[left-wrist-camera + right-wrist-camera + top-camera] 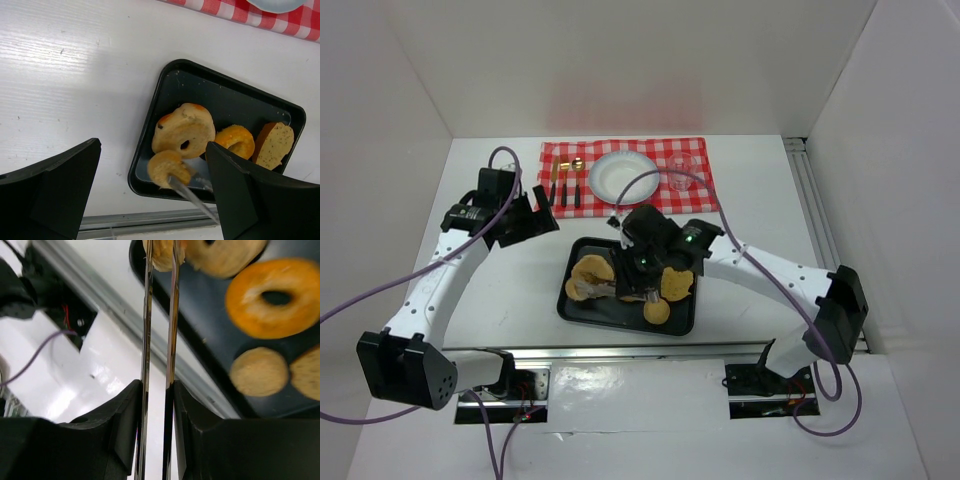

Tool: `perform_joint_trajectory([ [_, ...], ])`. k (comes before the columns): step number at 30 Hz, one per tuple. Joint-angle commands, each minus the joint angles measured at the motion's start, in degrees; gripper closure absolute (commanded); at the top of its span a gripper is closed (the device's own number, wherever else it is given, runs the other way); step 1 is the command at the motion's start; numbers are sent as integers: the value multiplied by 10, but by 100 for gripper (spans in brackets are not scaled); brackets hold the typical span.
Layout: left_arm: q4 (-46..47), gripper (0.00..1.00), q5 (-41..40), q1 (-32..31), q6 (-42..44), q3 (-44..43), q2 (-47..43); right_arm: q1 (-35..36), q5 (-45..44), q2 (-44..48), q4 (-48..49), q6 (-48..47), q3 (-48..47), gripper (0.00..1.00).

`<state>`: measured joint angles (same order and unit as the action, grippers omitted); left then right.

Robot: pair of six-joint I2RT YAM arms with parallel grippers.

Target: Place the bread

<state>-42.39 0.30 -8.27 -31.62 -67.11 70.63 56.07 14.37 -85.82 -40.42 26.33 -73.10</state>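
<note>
A black tray holds a large tan bagel, an orange ring, a flat slice and small buns. My right gripper is shut on metal tongs, above the tray's middle in the top view. The tongs' tips pinch one small round bun, the bread, at the tray's near-left corner. A second like bun lies on the tray. My left gripper is open and empty, over the table left of the tray.
A white plate sits on a red checkered cloth behind the tray, with cutlery to its left and a clear cup to its right. White walls enclose the table. A metal rail runs along the near edge.
</note>
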Motion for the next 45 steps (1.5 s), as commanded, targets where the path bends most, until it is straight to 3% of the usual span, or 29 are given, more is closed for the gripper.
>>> perform_joint_trajectory([
  [1,2,0,-20,14,-2,-4,-16,-29,-57,39,-66,-44,-83,65],
  [6,2,0,-25,32,-2,-4,-27,-108,-118,22,-64,-87,-149,64],
  [12,2,0,-6,32,-13,12,-39,-178,-198,-83,89,-123,-222,64],
  [22,2,0,-1,42,-13,23,-50,-258,-161,-265,135,-124,-329,60],
  [28,2,0,-1,42,-7,23,-44,-269,-144,-288,146,-118,-323,44],
  [31,2,0,-1,42,-7,23,-39,-269,-144,-281,141,-123,-330,37],
  [40,2,0,-1,48,-7,18,-39,-264,-192,-207,126,-134,-365,36],
  [43,2,0,-1,48,-7,13,-39,-271,-262,-133,148,-134,-305,36],
  [45,2,0,-1,48,-7,13,-39,-300,-308,-67,183,-118,-218,36],
])
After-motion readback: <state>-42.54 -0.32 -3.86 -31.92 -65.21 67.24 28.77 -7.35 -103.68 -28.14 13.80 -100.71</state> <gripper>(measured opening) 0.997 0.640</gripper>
